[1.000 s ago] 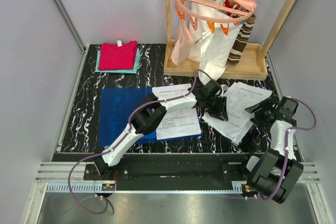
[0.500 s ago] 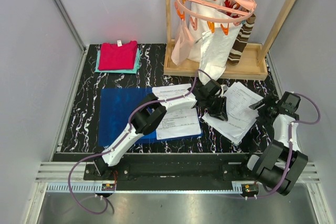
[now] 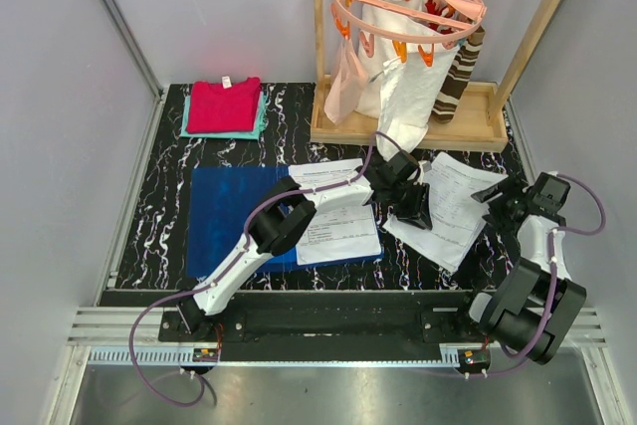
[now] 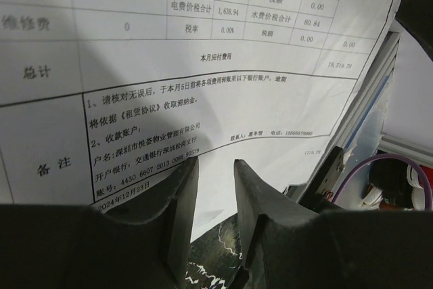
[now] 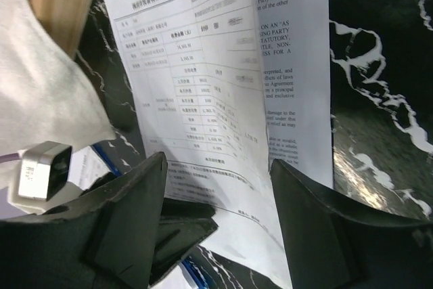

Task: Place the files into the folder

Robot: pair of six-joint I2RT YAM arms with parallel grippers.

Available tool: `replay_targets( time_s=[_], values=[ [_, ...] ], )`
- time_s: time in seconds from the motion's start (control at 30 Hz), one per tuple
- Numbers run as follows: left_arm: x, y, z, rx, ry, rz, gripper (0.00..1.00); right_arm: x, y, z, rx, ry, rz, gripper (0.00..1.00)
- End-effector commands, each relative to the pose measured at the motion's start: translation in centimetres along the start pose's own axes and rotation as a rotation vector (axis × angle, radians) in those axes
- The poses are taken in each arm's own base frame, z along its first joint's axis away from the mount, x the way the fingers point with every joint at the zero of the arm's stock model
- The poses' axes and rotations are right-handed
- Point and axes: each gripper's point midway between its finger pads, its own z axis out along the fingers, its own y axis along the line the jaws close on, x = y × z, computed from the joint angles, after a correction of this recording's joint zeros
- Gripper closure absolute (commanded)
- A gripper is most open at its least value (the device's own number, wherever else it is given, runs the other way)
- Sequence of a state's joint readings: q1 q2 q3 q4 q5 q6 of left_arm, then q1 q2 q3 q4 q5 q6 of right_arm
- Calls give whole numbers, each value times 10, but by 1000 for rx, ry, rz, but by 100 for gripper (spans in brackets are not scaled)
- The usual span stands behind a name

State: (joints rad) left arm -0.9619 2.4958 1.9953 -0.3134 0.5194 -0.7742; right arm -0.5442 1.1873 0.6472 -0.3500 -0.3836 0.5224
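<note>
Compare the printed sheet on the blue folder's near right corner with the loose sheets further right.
The folder-top sheet lies square to the blue folder under it; the right-hand sheets lie skewed on the marbled table. The former shows one page; the latter overlap, fanned. Both are white with black print.

Glossy blue folder [image 3: 224, 216], flat on the counter [image 3: 159, 236], well to the left of the left claw [image 3: 413, 208]. One white printed sheet lying across its right half, just left of that claw. More sheets, a loose pile [image 3: 453, 201] with corners askew, spread between the left claw and the right claw [image 3: 498, 201]. From the left wrist: top sheet [image 4: 169, 52] with a ruled table and Chinese print, near edge right at the fingertips. From the right wrist: tabled sheet [image 5: 203, 99] lying over an English page [image 5: 298, 65], straight ahead of the wide-apart claw.
</note>
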Motion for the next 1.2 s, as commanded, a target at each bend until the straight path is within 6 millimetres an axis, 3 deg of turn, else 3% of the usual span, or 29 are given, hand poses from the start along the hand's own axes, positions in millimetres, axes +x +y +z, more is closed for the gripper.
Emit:
replay_targets(
  time_s=[0.0, 0.07, 0.33, 0.5, 0.57, 0.6, 0.67, 0.73, 0.77, 0.8, 0.87, 0.9, 0.97, 1.0, 1.03, 1.07, 1.1, 1.17],
  values=[
    [6, 7, 7, 1, 30, 18, 66, 2, 23, -1, -144, -24, 49, 29],
    [7, 8, 8, 1, 33, 16, 66, 13, 16, 1, -150, -30, 58, 30],
    [9, 10, 10, -4, 39, 10, 66, 20, 3, 8, -147, -55, 13, 34],
    [6, 3, 4, 6, 34, 25, 65, 14, 6, 5, -147, -72, -6, 64],
    [2, -13, -4, 43, 33, 47, 60, 9, 6, -3, -112, -88, -14, 78],
    [1, -24, -10, 74, 39, 61, 56, -3, 5, -7, -71, -127, -31, 92],
    [-9, -57, -32, 124, 6, 120, 43, -11, 4, -20, -38, -170, -61, 100],
    [-23, -103, -66, 192, -46, 188, 35, -24, 14, -32, -47, -221, -91, 100],
    [-24, -115, -79, 202, -52, 216, 29, -24, 20, -40, -61, -225, -110, 100],
    [-30, -141, -109, 227, -101, 260, 27, -33, 33, -51, -88, -250, -133, 100],
    [-32, -160, -141, 221, -157, 314, 24, -28, 50, -65, -125, -244, -191, 100],
    [-32, -175, -174, 218, -218, 346, 23, -29, 63, -71, -148, -253, -223, 100],
    [-28, -180, -204, 191, -285, 405, 21, -19, 84, -78, -198, -245, -283, 100],
    [-24, -174, -233, 138, -352, 414, 20, -6, 106, -84, -262, -220, -344, 100],
    [-22, -169, -247, 106, -389, 423, 20, 3, 120, -88, -306, -201, -381, 100],
    [-18, -160, -260, 72, -419, 430, 20, 13, 132, -91, -347, -172, -417, 100],
    [-11, -138, -286, 5, -479, 406, 19, 33, 156, -100, -425, -122, -484, 100],
    [-3, -114, -313, -52, -553, 376, 18, 61, 176, -102, -502, -29, -569, 100]
  ],
)
